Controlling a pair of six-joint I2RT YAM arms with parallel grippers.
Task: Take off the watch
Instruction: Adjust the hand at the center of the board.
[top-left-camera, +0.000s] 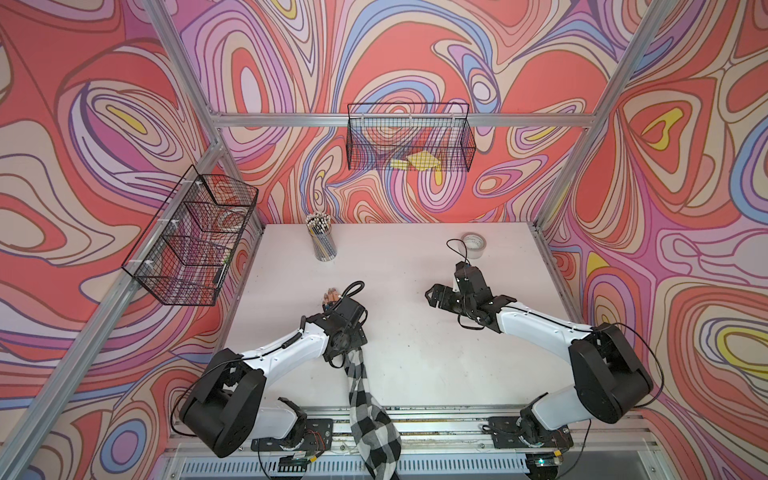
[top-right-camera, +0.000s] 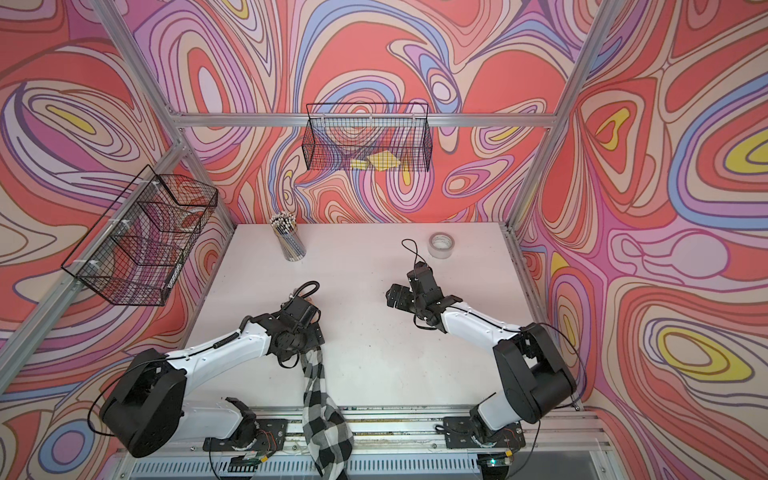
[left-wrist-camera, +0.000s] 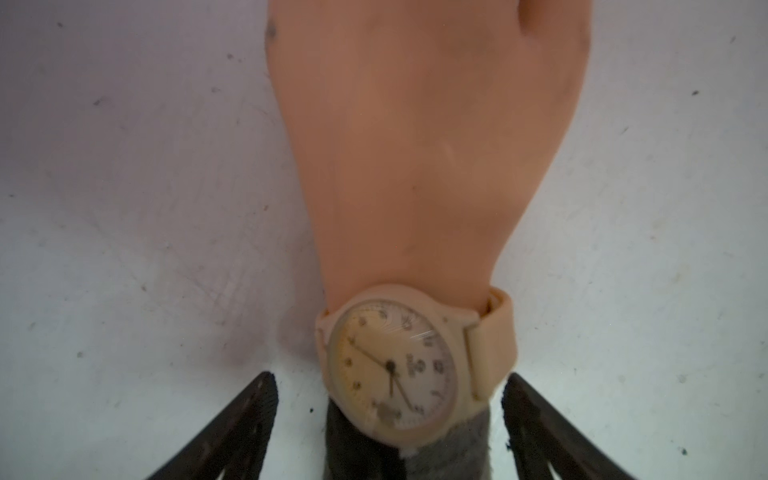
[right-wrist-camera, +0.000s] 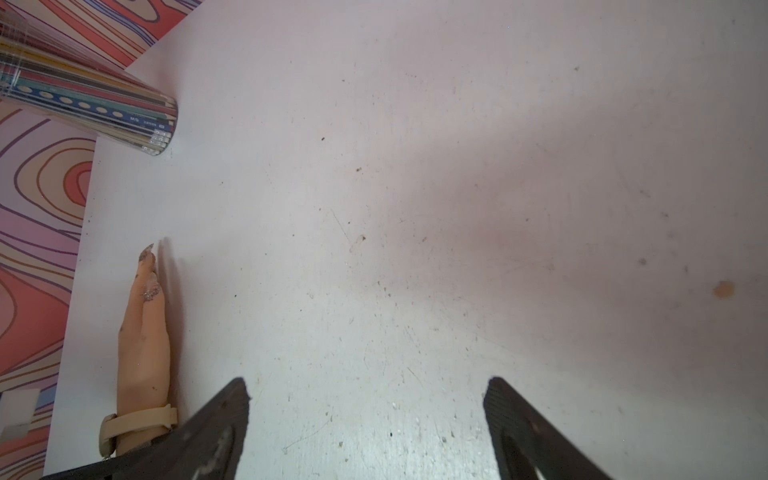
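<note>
The watch (left-wrist-camera: 397, 365) sits buckled round the wrist of a mannequin hand (left-wrist-camera: 428, 145) that lies flat on the white table (left-wrist-camera: 124, 208). Its round pale dial faces up towards the left wrist camera, and the beige strap curves down over one side of the wrist. Just behind the watch, a grey cuff (left-wrist-camera: 440, 457) covers the forearm; in both top views this is the end of a black-and-white checked sleeve (top-left-camera: 368, 399) running back to the near edge of the table.

The left gripper (left-wrist-camera: 390, 384) hangs directly over the wrist with its fingers (left-wrist-camera: 249, 419) spread wide, one on each side of the watch, so the case lies in the gap between them. Nothing is pinched. The finger on the strap side stands just beside the strap, and it is unclear whether they touch; the other finger is clear of the case, with bare table between.

The right gripper (right-wrist-camera: 368, 386) is also spread, holding nothing, above bare table and well apart from the watch (right-wrist-camera: 139, 422), which its camera sees edge-on at the wrist of the mannequin hand (right-wrist-camera: 143, 353). A cup of pencils (top-left-camera: 322, 243) and a roll of tape (top-left-camera: 471, 245) stand near the far edge of the table, well away from the watch
</note>
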